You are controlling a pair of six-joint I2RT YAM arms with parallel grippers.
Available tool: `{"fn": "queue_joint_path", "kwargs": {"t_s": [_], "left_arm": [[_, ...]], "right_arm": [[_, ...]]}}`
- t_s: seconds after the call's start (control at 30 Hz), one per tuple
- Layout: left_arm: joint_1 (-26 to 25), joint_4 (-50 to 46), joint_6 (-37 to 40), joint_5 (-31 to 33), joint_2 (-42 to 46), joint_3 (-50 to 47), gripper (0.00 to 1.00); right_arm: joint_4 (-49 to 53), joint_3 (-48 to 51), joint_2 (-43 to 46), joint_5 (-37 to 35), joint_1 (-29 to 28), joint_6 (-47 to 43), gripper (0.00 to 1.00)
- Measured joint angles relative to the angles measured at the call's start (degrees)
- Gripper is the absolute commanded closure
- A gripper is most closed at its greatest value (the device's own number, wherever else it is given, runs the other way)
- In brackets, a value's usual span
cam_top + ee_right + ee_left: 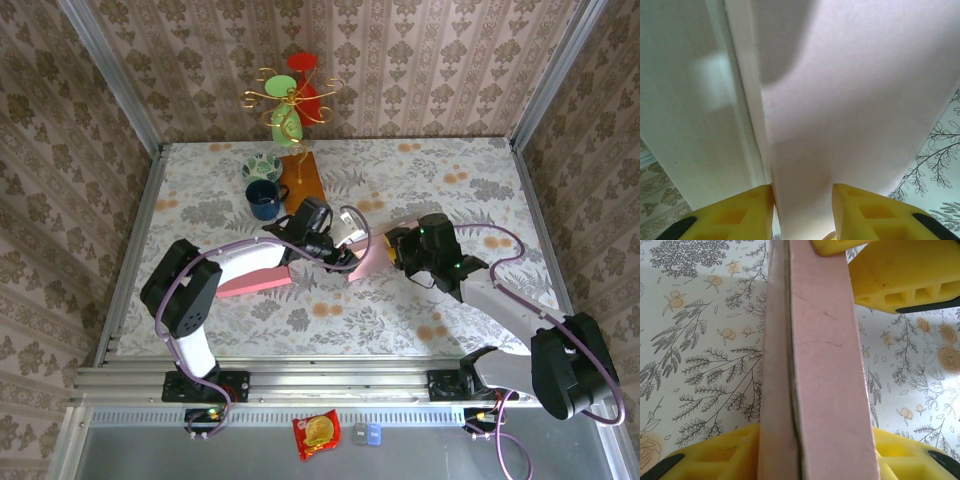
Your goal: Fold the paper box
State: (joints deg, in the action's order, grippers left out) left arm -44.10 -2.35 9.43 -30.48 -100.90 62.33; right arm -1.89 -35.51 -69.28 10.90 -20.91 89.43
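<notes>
The pink paper box (252,281) lies partly folded across the middle of the table, slanting from the near left up to the right. My left gripper (325,240) is part open around it. In the left wrist view its yellow fingers (715,460) are on both sides of the upright pink panel (820,365). My right gripper (402,250) is at the box's right end. In the right wrist view a pink panel (855,100) lies ahead of the gap of the right gripper (802,192), and its left finger (740,210) touches a folded edge. Whether it pinches the panel is unclear.
A blue mug (265,200), a green patterned bowl (262,165) and a wooden board (303,180) stand just behind the left gripper. A gold wire stand (290,100) rises at the back wall. A snack packet (316,433) lies below the table's front rail.
</notes>
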Motion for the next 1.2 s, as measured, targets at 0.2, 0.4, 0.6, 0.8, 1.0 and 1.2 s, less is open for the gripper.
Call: {"fn": "queue_joint_path", "kwargs": {"t_s": [0.2,0.4,0.6,0.8,1.0,1.2], "left_arm": [[-0.5,0.2,1.53,1.46,0.04,-0.04,0.68],[-0.57,0.07,3.26,1.81,0.35,-0.17,0.69],[-0.04,-0.74,4.5,1.81,1.6,-1.25,0.69],[1.42,-3.63,7.54,0.74,4.42,-2.8,0.69],[4.35,-7.96,12.39,-3.41,7.87,-5.53,0.69],[6.32,-12.81,17.33,-7.17,8.9,-5.79,0.69]], "right_arm": [[1.05,-0.52,0.0,0.0,0.02,0.17,0.64],[9.88,-4.81,0.0,0.31,1.05,-5.99,0.54],[26.08,-15.58,1.2,2.99,4.92,-25.57,0.48],[36.0,-20.72,9.11,3.48,10.64,-46.88,0.51],[39.98,-20.81,10.78,4.85,15.93,-64.17,0.53],[41.27,-20.81,5.84,8.07,15.65,-75.49,0.54]]}}
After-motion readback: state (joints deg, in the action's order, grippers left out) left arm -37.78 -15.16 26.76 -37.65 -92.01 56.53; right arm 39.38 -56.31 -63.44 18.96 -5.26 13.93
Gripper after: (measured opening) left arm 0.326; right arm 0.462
